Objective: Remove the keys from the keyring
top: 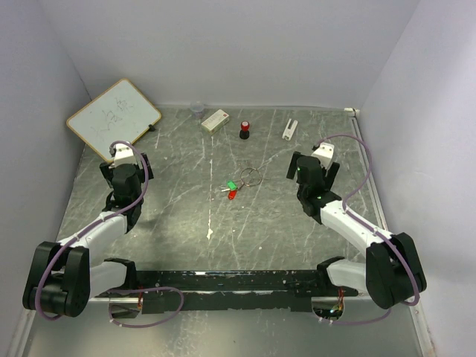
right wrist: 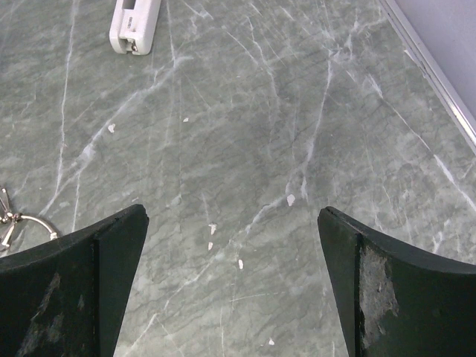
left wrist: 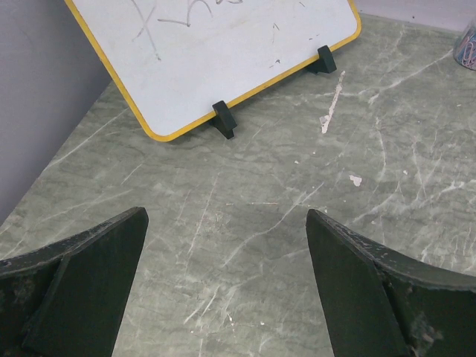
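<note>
The left tool (left wrist: 225, 223) and right tool (right wrist: 232, 216) both gape, empty, either side of the keyring (top: 251, 177); keys (top: 231, 189) lie just left of it.

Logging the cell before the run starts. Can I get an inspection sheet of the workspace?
Surface: grey-green marbled tabletop, scratched, with white flecks.
Job's things: keyring lies mid-table, green-headed key and red-headed key beside it; whether threaded, too small to tell.
Clutter: whiteboard propped far left; white box, red-capped black cylinder, white clip-like piece, clear cup along the far edge.
Grippers: left gripper and right gripper open, empty, apart from the keys.
Cables: purple cables loop along both arms.
Surroundings: pale walls on three sides.
</note>
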Controlling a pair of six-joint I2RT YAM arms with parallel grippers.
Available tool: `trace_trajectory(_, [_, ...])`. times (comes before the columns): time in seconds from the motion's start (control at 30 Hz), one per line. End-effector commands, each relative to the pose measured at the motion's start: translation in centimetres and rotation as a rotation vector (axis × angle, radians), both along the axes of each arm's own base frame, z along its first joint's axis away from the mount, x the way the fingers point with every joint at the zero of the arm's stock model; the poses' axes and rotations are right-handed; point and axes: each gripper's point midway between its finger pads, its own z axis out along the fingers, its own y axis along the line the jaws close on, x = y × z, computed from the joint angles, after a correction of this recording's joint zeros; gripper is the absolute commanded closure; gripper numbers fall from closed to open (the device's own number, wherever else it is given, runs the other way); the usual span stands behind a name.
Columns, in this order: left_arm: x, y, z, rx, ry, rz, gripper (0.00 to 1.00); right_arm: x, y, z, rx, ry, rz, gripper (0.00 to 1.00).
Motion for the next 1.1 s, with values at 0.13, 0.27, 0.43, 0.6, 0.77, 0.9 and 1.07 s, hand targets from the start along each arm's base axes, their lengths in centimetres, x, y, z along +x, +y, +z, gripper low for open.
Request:
trace_trajectory(0.13, [0.2, 0.0, 0.9, -0.017, -0.035, 0.016, 0.01, -0.2, 0.3, 1.2, 0.019, -0.051, 0.027, 0.0])
trace_trajectory(0.27, [0.2, 0.0, 1.0, -0.03, -0.038, 0.022, 0.01, -0.3, 1.2, 1.3, 0.031, -0.038, 0.085, 0.0])
trace_trajectory(0.43, [0.2, -1.0, 1.1, -0.036, -0.048, -0.044, 0.01, -0.8, 3.3, 2.0, 0.056, -0.056, 0.222, 0.0])
trace_trajectory(0.6, [0.0, -2.0, 1.5, -0.05, -0.081, -0.107, 0.01, -1.2, 6.2, 2.8, 0.073, -0.033, 0.363, 0.04])
trace_trajectory(0.77, [0.0, -2.7, 1.7, -0.062, -0.101, -0.145, 0.01, -2.5, 10.7, 2.3, 0.072, -0.022, 0.494, 0.2])
trace_trajectory(0.9, [0.3, -3.4, 1.4, -0.064, -0.091, -0.185, 0.01, -3.1, 14.6, 1.1, 0.089, 0.007, 0.611, 0.52])
trace_trajectory(1.07, [0.9, -4.2, 0.8, -0.067, -0.059, -0.227, 0.01, -2.8, 18.3, -0.6, 0.086, 0.062, 0.7, 0.78])
